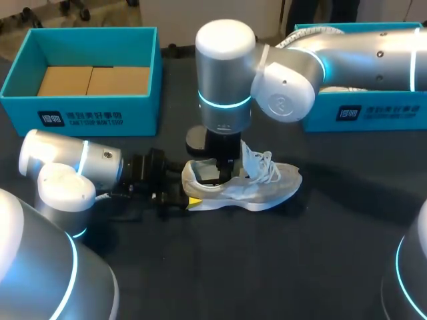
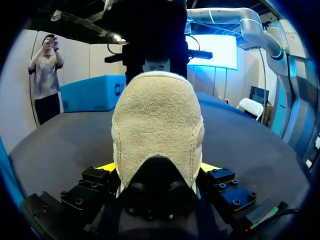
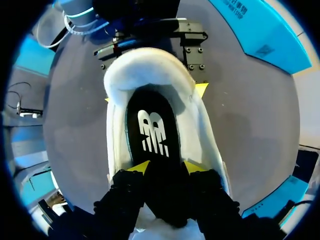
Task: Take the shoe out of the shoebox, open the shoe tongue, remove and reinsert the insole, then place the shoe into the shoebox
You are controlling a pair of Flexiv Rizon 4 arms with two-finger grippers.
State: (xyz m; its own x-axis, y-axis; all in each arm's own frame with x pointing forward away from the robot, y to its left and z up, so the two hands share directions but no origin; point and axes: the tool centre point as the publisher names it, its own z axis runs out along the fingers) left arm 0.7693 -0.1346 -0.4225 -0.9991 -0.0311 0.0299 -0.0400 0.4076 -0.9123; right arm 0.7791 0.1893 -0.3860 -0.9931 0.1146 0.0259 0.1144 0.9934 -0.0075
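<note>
A white lace-up shoe (image 1: 267,190) lies on the dark table, toe pointing right. My left gripper (image 1: 190,200) is level with the table, and its yellow-tipped fingers (image 2: 107,167) press both sides of the tan heel (image 2: 157,130). My right gripper (image 1: 223,175) points straight down into the shoe's opening. In the right wrist view it (image 3: 166,167) stands open, its yellow tips apart just over the black insole (image 3: 152,130), which lies flat inside the shoe with nothing gripped. The left gripper (image 3: 154,94) shows around the heel there too. The laces and tongue are pushed toward the toe.
An open teal shoebox (image 1: 80,110) with a cardboard floor stands at the back left. A second teal box (image 1: 373,113) sits at the back right, under my right arm. Bare dark table lies in front of the shoe.
</note>
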